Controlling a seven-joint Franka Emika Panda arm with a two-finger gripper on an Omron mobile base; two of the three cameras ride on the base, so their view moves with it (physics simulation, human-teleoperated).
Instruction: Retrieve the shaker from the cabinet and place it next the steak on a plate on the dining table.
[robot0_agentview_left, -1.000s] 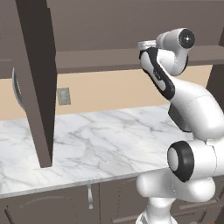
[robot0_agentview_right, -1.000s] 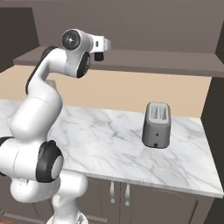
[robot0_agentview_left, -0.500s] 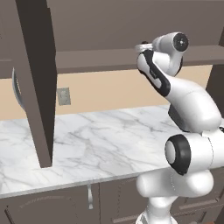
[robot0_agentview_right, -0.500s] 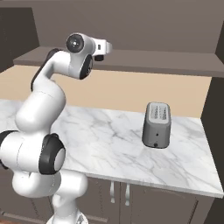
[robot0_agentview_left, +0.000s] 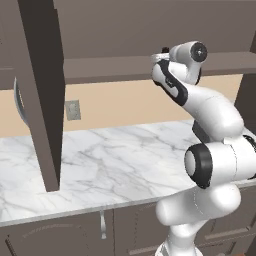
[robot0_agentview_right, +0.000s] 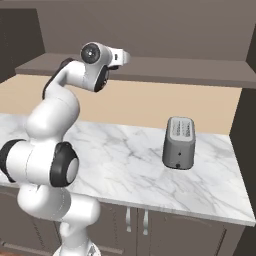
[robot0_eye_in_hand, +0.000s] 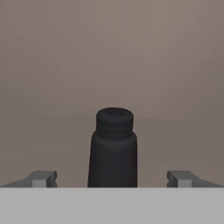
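- Two fingertips (robot0_eye_in_hand: 43, 178) stand wide apart, and the shaker (robot0_eye_in_hand: 113, 148) sits dead centre between them, upright on the cabinet (robot0_agentview_right: 165, 67) shelf.
- Gripper (robot0_eye_in_hand: 113, 179) lined up nicely; nothing held yet.
- Best play, I'd say: ease straight on toward twelve o'clock until the pads flank the body below the cap, then close evenly so it doesn't tip.

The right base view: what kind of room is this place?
Most likely a kitchen: a toaster stands on a marble wall counter, with lower cabinet doors beneath and a long shelf above.
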